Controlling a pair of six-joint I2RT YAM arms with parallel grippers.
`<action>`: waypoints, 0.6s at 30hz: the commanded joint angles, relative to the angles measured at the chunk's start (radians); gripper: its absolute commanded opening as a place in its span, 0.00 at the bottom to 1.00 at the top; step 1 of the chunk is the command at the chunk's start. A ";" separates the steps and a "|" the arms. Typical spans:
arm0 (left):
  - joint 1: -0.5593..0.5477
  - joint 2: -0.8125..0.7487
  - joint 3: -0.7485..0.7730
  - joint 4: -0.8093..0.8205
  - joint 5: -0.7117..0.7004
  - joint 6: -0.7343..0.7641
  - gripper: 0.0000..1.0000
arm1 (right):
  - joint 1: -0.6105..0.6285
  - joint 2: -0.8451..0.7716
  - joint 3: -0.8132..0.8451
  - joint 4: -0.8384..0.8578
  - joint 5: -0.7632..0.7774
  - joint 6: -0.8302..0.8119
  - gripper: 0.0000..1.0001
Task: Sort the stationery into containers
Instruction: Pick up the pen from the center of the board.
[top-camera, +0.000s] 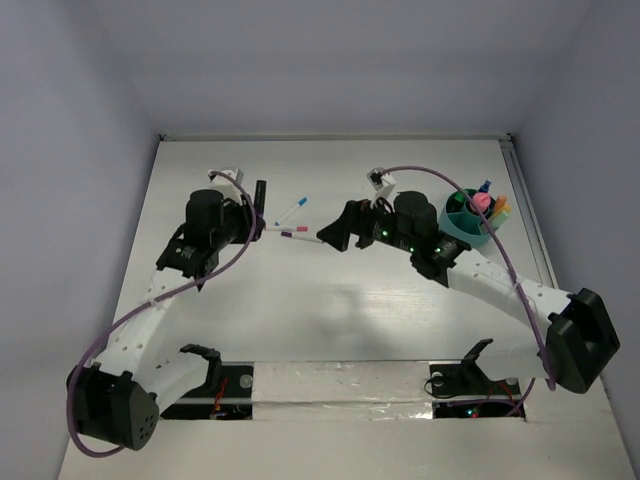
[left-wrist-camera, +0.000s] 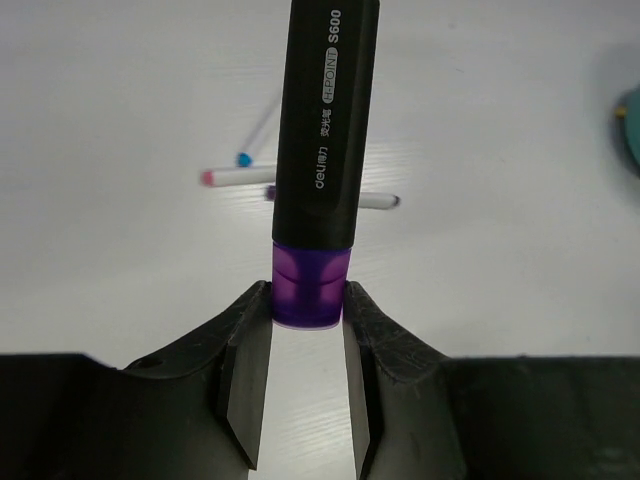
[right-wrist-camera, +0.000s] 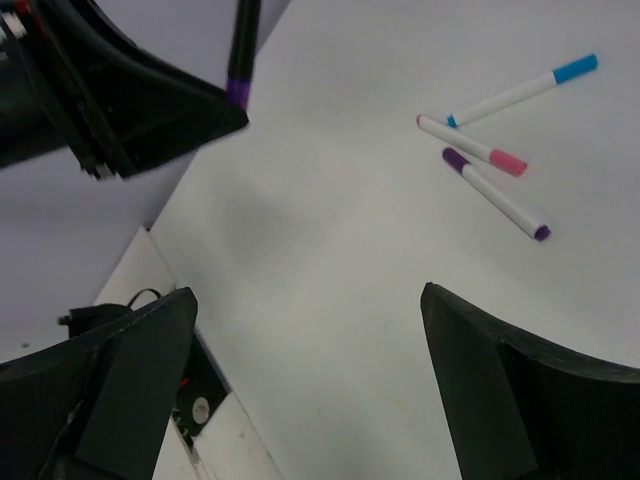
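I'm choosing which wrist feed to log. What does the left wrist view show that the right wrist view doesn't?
Only the left wrist view: white printed lettering on the black purple-ended highlighter, and a sliver of the teal holder. Only the right wrist view: the right hand, wide open and empty, and an edge of the white table. Both: the left hand holding that highlighter, and three thin white markers, blue-capped, pink-capped and purple-capped, lying on the table.

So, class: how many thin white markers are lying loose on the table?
3, clustered together: the blue-capped thin white marker farthest back, the pink-capped one in the middle, the purple-capped one nearest. The round teal holder may hide more.
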 joint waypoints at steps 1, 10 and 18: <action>-0.079 -0.041 -0.032 0.041 0.067 -0.012 0.00 | 0.005 0.047 0.109 0.100 -0.046 0.057 1.00; -0.114 -0.069 -0.057 0.090 0.234 0.023 0.00 | 0.005 0.226 0.261 0.137 -0.034 0.082 1.00; -0.123 -0.052 -0.055 0.087 0.313 0.048 0.00 | 0.005 0.346 0.347 0.154 -0.063 0.100 0.91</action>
